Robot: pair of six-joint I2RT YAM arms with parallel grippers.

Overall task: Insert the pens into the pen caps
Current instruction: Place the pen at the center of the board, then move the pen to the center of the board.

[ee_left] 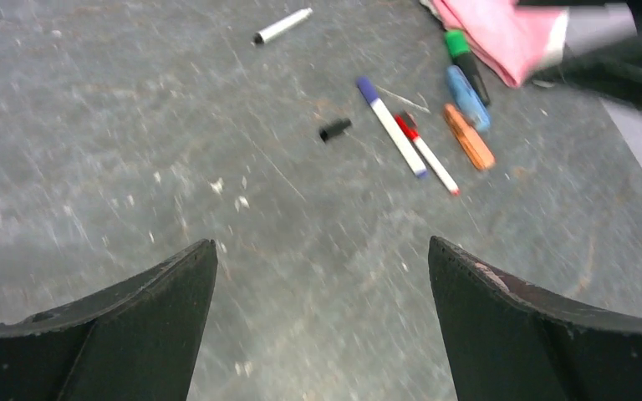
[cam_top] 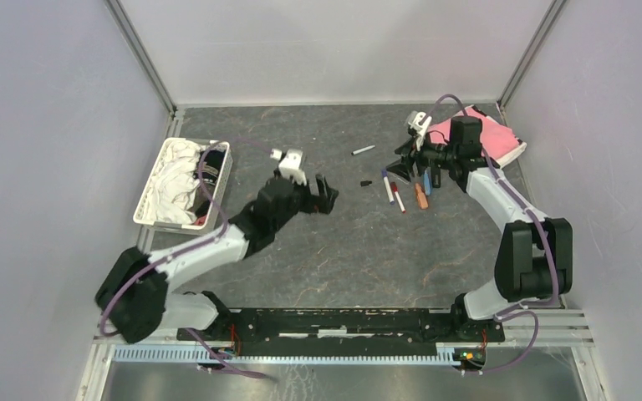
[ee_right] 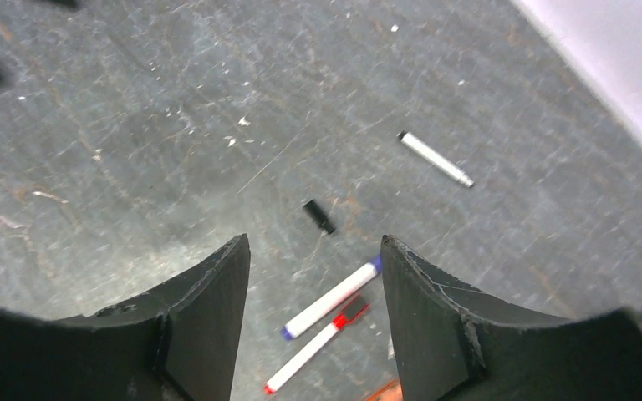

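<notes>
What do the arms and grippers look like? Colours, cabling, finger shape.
Matching pair: left arm and right arm have white links, black joints, and a purple cable looped along each. A white camera block sits on each wrist. The left gripper and right gripper are black; fingers are broad wedges tapering to the tip, edges scuffed.

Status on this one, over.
Left claw open, empty. Right claw open, empty, over two white pens. Black cap loose nearby; lone pen apart. No obstruction.
</notes>
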